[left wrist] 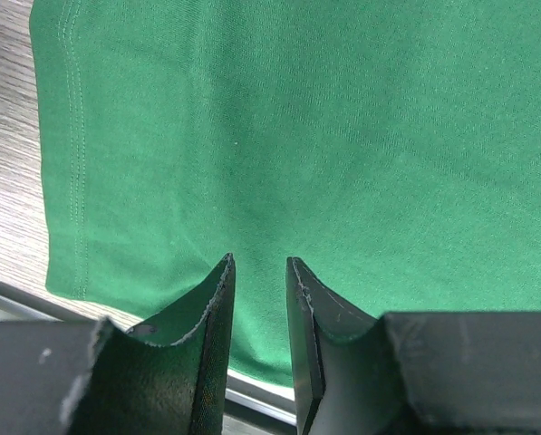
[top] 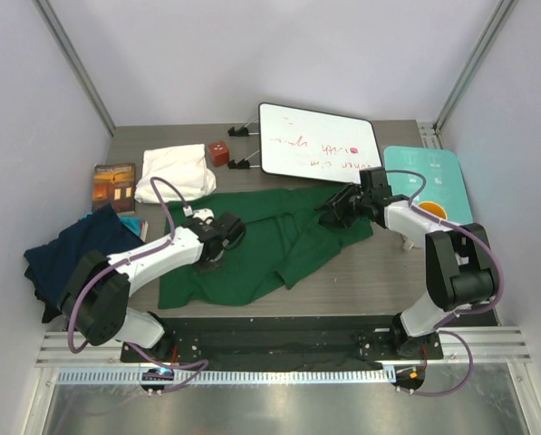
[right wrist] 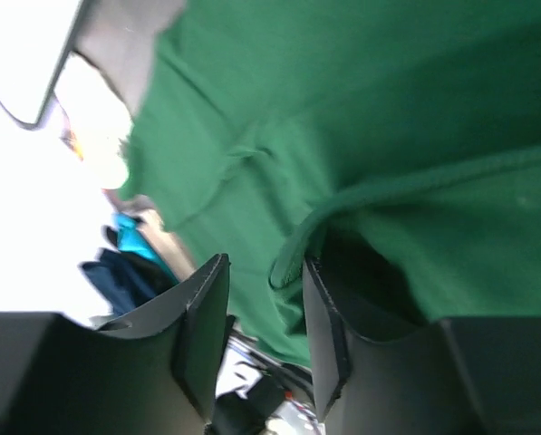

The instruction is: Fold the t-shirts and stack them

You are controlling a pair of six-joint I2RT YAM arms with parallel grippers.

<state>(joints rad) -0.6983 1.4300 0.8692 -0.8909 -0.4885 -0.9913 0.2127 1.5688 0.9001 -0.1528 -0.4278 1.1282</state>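
I'm folding the dark green t-shirt (top: 252, 263) by the desk's (top: 370, 281) near edge. My left end effector (left wrist: 259, 260) and right end effector (right wrist: 265, 261) stand open (nothing pinched); next, I should pinch its edge.

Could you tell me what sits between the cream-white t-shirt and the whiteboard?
In the top view, a small red-brown block sits between the cream-white t-shirt and the whiteboard.

In the top view the left arm (top: 152, 258) and right arm (top: 406, 217) cover parts of the green t-shirt (top: 252, 263), and the writing on the whiteboard (top: 320, 136) is too small to read. The right wrist view is blurred and washed white at its left, and the left wrist view does not show whether the left jaws pinch the cloth
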